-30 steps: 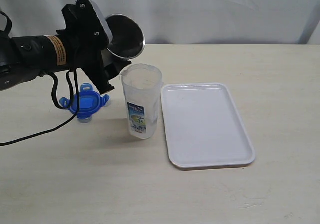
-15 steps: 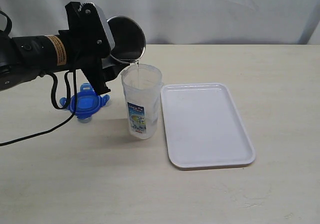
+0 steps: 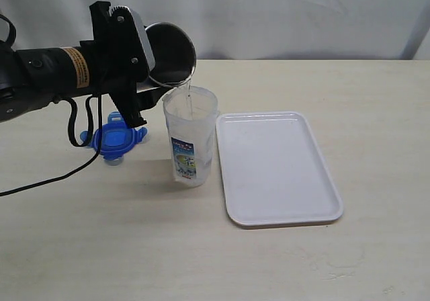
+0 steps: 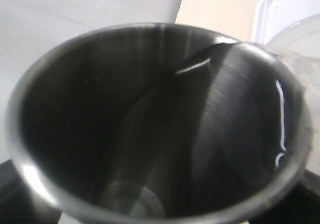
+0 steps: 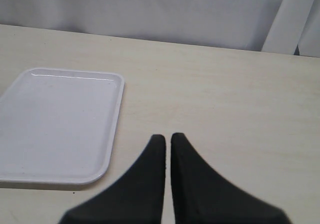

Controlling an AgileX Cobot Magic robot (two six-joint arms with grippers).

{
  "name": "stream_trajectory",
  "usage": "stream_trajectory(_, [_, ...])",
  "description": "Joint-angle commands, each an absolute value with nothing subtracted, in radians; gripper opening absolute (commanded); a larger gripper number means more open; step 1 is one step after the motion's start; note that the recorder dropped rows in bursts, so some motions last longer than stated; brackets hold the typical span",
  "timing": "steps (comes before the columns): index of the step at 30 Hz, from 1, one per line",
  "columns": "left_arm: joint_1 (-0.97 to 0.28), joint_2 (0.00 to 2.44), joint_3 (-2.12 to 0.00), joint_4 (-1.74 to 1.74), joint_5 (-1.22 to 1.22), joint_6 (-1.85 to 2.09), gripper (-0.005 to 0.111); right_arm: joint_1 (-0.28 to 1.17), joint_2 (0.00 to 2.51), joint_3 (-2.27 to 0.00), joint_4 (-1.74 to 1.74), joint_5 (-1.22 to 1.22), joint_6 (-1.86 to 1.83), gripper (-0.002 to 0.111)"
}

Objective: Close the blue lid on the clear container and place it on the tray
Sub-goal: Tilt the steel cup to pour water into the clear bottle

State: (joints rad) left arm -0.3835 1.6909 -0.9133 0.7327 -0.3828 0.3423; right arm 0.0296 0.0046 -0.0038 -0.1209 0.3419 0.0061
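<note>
The clear container (image 3: 191, 140) stands upright and uncovered on the table, just left of the white tray (image 3: 275, 170). The blue lid (image 3: 115, 138) lies flat on the table to the container's left, partly behind my left arm. My left gripper (image 3: 149, 72) is shut on a steel cup (image 3: 171, 54), tipped over the container's mouth with a thin stream of water falling in. In the left wrist view the cup's inside (image 4: 160, 124) fills the picture and hides the fingers. My right gripper (image 5: 167, 139) is shut and holds nothing, hovering over bare table near the tray (image 5: 55, 124).
A black cable (image 3: 47, 177) trails from the left arm across the table by the lid. A white curtain (image 3: 282, 12) hangs behind the table. The right arm is outside the exterior view.
The left gripper has tipped the steel cup further over the container, and water now runs from its rim into the container. Lid, container and tray have not moved.
</note>
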Motion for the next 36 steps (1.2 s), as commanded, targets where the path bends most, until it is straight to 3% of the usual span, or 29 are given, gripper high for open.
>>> stream_trajectory(1, [-0.384,1.682,-0.932,0.722,-0.444,0.363,0.0,0.026,0.0,0.0,-0.115,0.343,0.007,0.005])
stream_trajectory(17, [-0.384,1.682,-0.932,0.722,-0.444,0.396,0.0,0.026,0.0,0.0,-0.115,0.343,0.007,0.005])
stream_trajectory(26, [-0.384,1.682,-0.932,0.72,-0.441,0.227,0.0,0.026,0.0,0.0,-0.115,0.343,0.007,0.005])
stream_trajectory(36, [-0.384,1.682,-0.932,0.72,-0.441,0.47,0.0,0.026,0.0,0.0,-0.115,0.343,0.007,0.005])
